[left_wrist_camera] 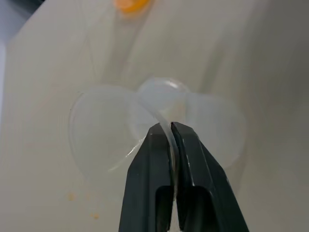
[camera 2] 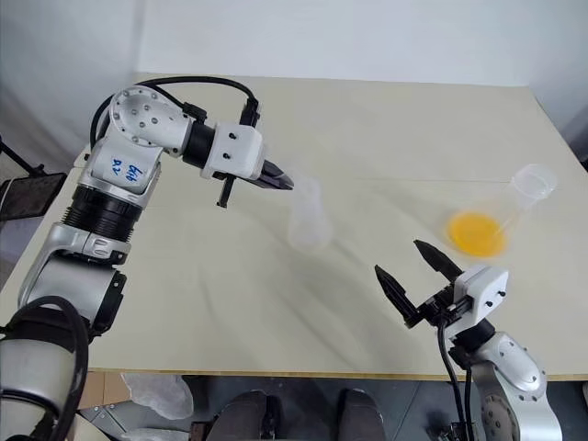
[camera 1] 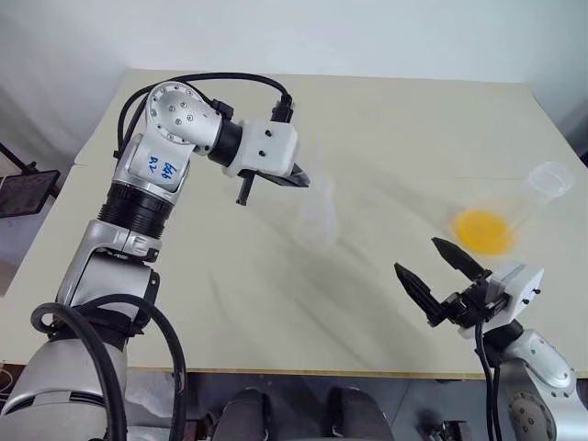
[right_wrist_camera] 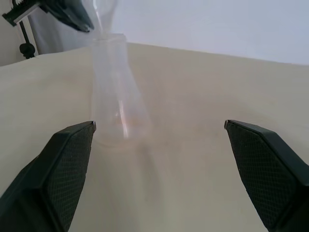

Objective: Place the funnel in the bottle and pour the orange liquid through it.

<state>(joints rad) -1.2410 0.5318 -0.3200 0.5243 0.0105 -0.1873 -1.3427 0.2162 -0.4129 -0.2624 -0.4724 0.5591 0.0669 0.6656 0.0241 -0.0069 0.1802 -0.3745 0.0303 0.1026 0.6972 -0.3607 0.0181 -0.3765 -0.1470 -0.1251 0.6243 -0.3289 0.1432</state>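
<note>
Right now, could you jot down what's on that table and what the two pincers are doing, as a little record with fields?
Table: beige top
Bottle: clear, upright, mid-table
Funnel: clear, at the bottle's mouth, pinched by the left pincer
Left pincer: fingers nearly together on the funnel's rim
Right pincer: wide open, holding nothing, near the table's front edge
Orange liquid: pool in a clear flask at the right side
Pouring: not begun

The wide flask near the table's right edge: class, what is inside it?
A pool of orange liquid lies in the base of the wide flask, seen through its clear wall. Above that the flask looks empty up to its open mouth.
</note>
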